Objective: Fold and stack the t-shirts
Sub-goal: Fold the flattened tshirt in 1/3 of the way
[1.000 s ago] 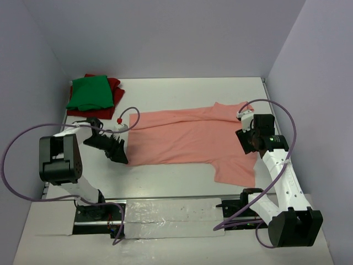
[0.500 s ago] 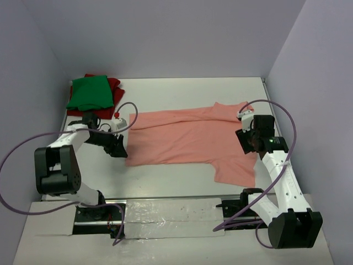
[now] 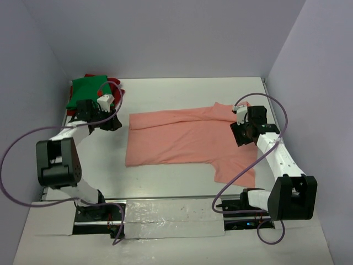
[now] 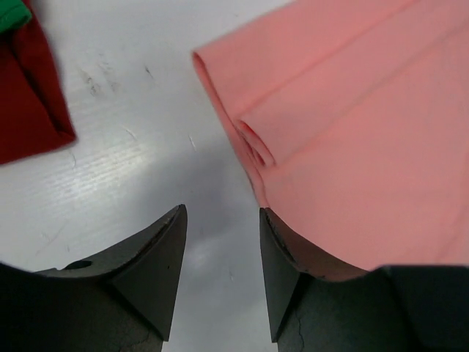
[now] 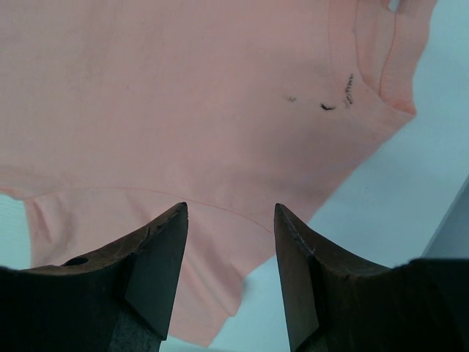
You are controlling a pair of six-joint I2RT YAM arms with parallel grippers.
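Salmon-pink t-shirt (image 3: 182, 138) lies spread mid-frame, awaiting folding; left hand (image 4: 220, 213) hovers released by its upper-left corner, right hand (image 5: 229, 209) released over its right side, likely poised to pinch.

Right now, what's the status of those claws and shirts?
Left gripper open, empty, at pink t-shirt corner. Right gripper open, empty, over its collar end. Green t-shirt stacked on dark red t-shirt. Nothing in the way.

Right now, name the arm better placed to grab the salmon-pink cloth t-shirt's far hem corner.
Left. The left end effector, open, faces that folded corner of the salmon-pink cloth t-shirt, just ahead of it. The right end effector, also open, hangs near the collar, at the shirt's opposite end.
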